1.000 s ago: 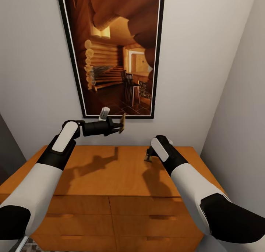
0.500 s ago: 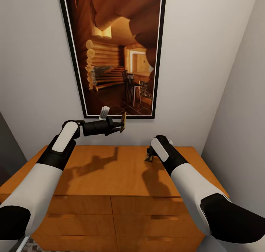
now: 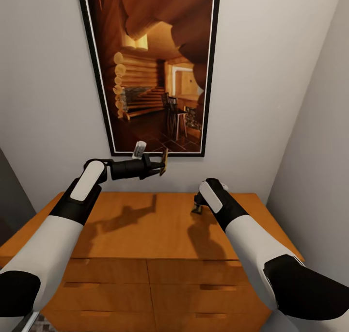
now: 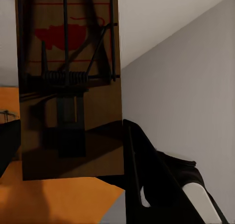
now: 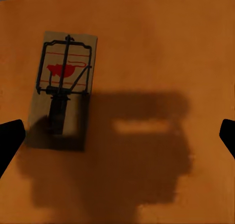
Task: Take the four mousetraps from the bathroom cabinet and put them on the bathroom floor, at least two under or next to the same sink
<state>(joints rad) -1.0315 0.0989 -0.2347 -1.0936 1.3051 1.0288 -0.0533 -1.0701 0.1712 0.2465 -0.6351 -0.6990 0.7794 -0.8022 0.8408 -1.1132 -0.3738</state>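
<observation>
My left gripper is shut on a mousetrap, a tan board with a dark wire spring, and holds it on edge in the air above the orange-brown cabinet. In the left wrist view that mousetrap stands close up between the dark fingers. A second mousetrap lies flat on the cabinet top. My right gripper hovers open over the wood beside it, touching nothing. In the head view the right gripper is mostly hidden behind its wrist.
A tall framed picture of a log cabin hangs on the grey wall behind the cabinet. A side wall stands close on the right. Plain drawer fronts face me below the top.
The left gripper with its mousetrap has stayed at about the same height. The head view has shifted a little. The right arm has stayed in place.
</observation>
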